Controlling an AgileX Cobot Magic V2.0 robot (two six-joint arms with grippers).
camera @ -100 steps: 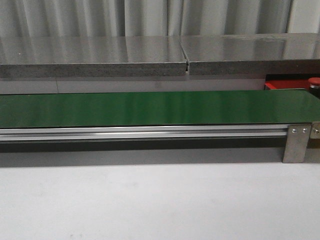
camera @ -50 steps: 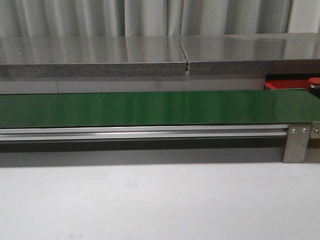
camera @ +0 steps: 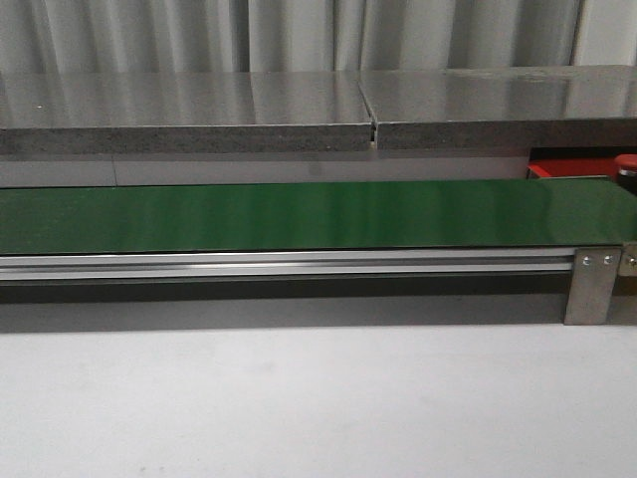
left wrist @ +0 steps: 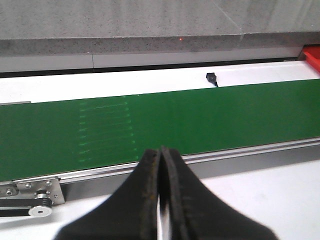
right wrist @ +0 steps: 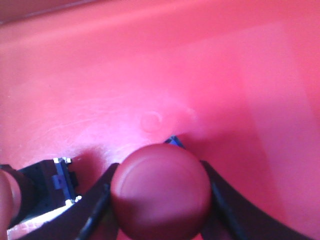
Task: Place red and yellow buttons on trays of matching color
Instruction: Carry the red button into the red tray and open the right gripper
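Red all over the right wrist view: a bright red tray [right wrist: 225, 60] filling the picture, and close over it a red button [right wrist: 160, 190] with a round domed cap. Held by the right gripper [right wrist: 160, 197], with dark fingers [right wrist: 220, 200] pressed against both sides of the cap, so closed only as far as the button allows. Cannot tell whether resting on the tray floor already or hanging just above it.

Beside it, a second button [right wrist: 45, 190], dark body and part of a red cap at the edge, apparently lying in the same tray.

In the front view, almost nothing different from one second ago: same bare green belt [camera: 299, 214], same corner of the red tray [camera: 572, 167] at the far right, same red cap [camera: 627, 162] at the picture edge. No arm visible there. Probably a quiet moment of placing, not of travel.

Left gripper [left wrist: 161, 165] with fingertips pressed together, holding nothing, above the white table [left wrist: 260, 195] just before the belt, perhaps waiting for the next button.

For the task: matching colour reached, only the release remaining for this piece. No yellow button or yellow tray to be seen.
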